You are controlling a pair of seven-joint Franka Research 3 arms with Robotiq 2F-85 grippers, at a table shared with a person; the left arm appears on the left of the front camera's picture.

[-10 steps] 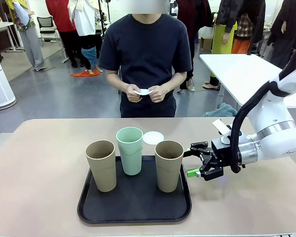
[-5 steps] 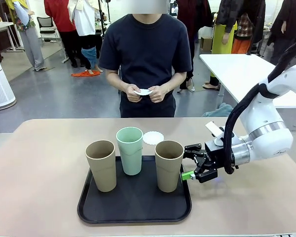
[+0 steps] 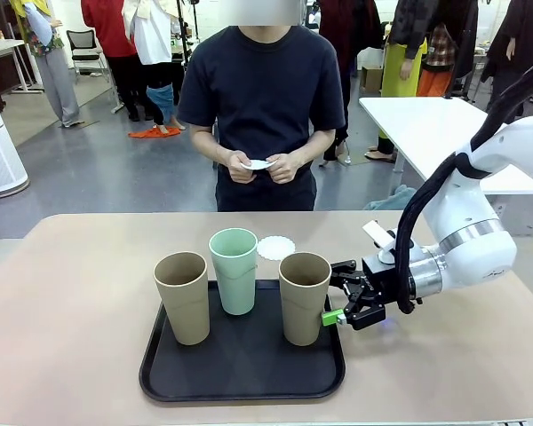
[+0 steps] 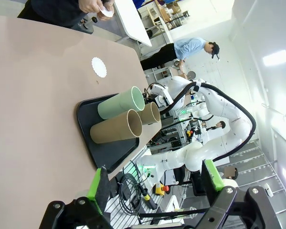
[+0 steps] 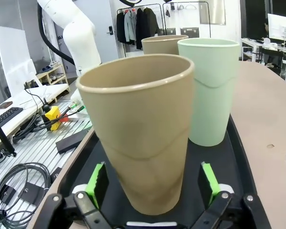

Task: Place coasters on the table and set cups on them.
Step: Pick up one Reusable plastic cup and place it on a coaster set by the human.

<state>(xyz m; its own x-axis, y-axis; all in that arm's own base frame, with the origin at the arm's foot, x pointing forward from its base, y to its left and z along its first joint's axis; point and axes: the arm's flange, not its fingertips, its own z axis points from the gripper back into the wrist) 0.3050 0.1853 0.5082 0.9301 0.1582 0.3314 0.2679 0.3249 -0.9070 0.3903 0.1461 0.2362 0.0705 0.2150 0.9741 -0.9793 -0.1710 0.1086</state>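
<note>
Three cups stand on a black tray [image 3: 244, 377]: a tan cup [image 3: 182, 297] at left, a mint green cup [image 3: 234, 270] behind, and a tan cup [image 3: 304, 297] at right. My right gripper [image 3: 334, 293] is open, its fingertips reaching the right tan cup's side. In the right wrist view, the green pads [image 5: 98, 178] flank that tan cup [image 5: 138, 129] low down. One white coaster [image 3: 276, 248] lies on the table [image 3: 80, 293] behind the tray. The person holds another coaster [image 3: 260, 164] in both hands. My left gripper [image 4: 152, 186] hangs open off the table's side, far from the cups [image 4: 121, 104].
The person stands at the table's far edge. A white table [image 3: 435, 133] stands at the back right. Bare tabletop lies left, right and in front of the tray. In the right wrist view the green cup [image 5: 209, 90] stands close behind the tan one.
My right gripper has moved left, toward the right tan cup, and stays open. The cups, the tray and the person's hands have not moved.
</note>
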